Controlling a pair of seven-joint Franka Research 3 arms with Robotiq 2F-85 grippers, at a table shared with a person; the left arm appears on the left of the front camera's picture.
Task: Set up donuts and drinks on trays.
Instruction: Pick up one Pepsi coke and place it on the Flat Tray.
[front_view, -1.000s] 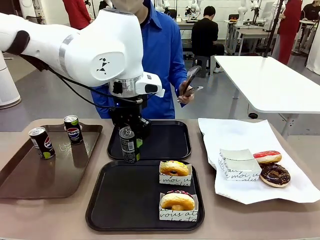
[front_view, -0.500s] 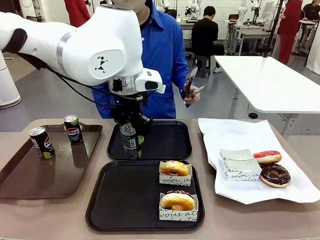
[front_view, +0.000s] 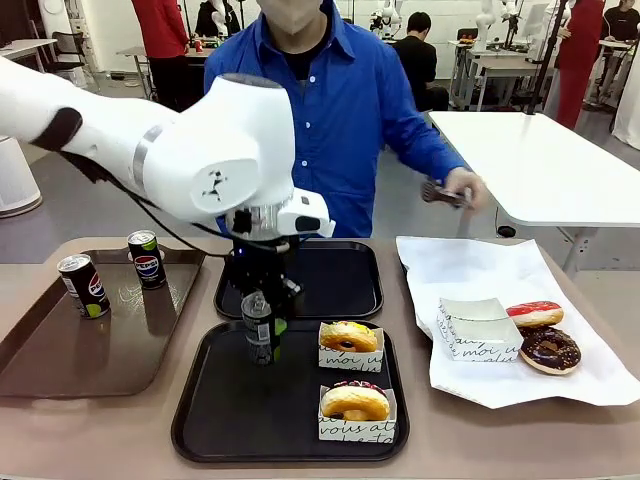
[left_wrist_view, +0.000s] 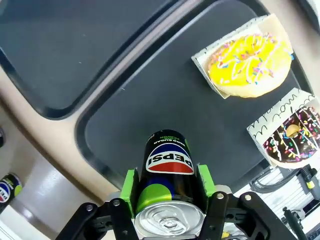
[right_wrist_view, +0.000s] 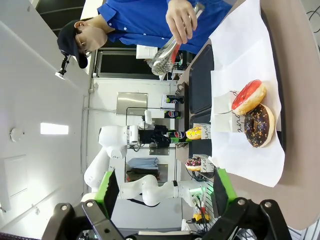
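My left gripper (front_view: 262, 318) is shut on a dark Pepsi can (front_view: 259, 330), held upright over the back left part of the near black tray (front_view: 230, 405). The left wrist view shows the can (left_wrist_view: 169, 175) between the green pads (left_wrist_view: 131, 186); whether it touches the tray (left_wrist_view: 150, 95) I cannot tell. A yellow-glazed donut (front_view: 349, 337) and a sprinkled donut (front_view: 355, 402) sit in paper holders on this tray's right side. Behind it lies the far black tray (front_view: 340, 275). My right gripper (right_wrist_view: 165, 195) is open and holds nothing.
A brown tray (front_view: 60, 350) at the left carries two cans (front_view: 83, 285) (front_view: 147, 259). White paper (front_view: 470, 270) at the right bears a red-glazed donut (front_view: 534, 313), a chocolate donut (front_view: 549, 349) and a paper holder (front_view: 478, 328). The person's hand (front_view: 462, 190) holds tongs above the paper.
My left gripper has carried the can toward me and down, from the far tray's front edge onto the near tray's area. The person's hand with tongs has swung right and lower.
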